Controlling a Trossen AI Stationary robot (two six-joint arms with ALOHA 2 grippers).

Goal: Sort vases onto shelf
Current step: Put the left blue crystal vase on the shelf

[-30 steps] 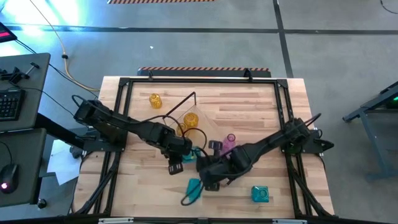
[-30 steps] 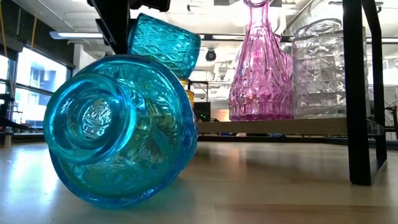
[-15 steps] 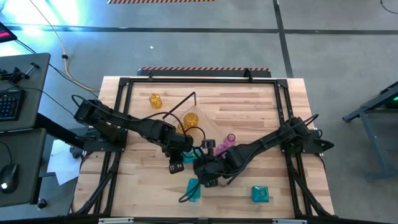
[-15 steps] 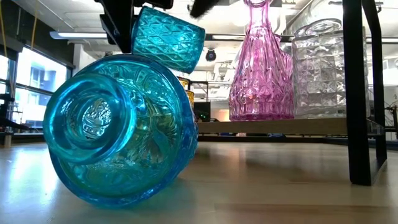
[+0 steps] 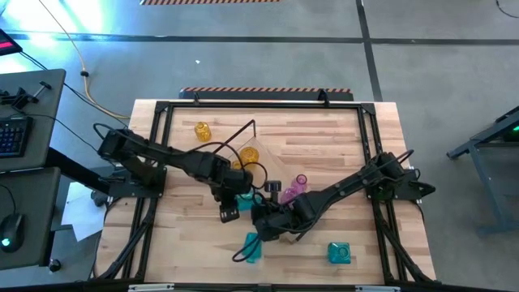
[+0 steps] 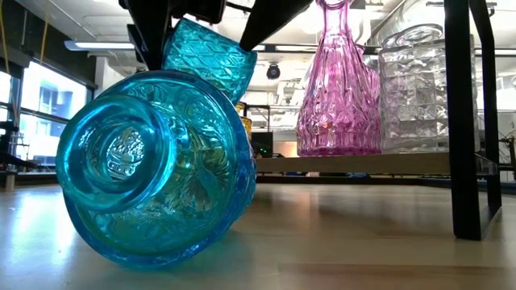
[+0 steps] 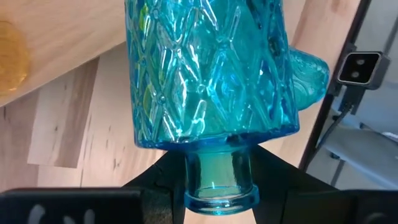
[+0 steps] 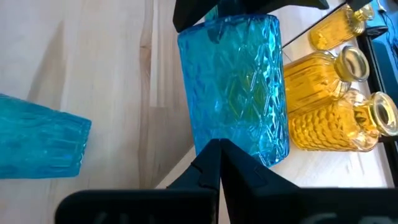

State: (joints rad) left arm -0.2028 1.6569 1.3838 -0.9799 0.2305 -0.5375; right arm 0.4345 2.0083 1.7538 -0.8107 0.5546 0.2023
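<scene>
Two claws: left claw (image 7: 217, 186) pinching teal vase (image 7: 211, 68) neck; right claw (image 8: 219, 163) pressed together.

Both arms are matte black throughout, built from chunky rounded links with bulkier joint housings. Left arm (image 5: 154, 162) has a thin black cable looping loose off its base link; right arm (image 5: 349, 188) shows a similar cable loop near its base. Each wrist carries a small black boxy camera module. Left hand (image 7: 217, 186) has flat, dark, angular fingers with plain matte faces. Right hand (image 8: 219, 163) has the same black fingers, tapering to wedge tips above a broad black palm block. Small pale markings visible on both hands.
</scene>
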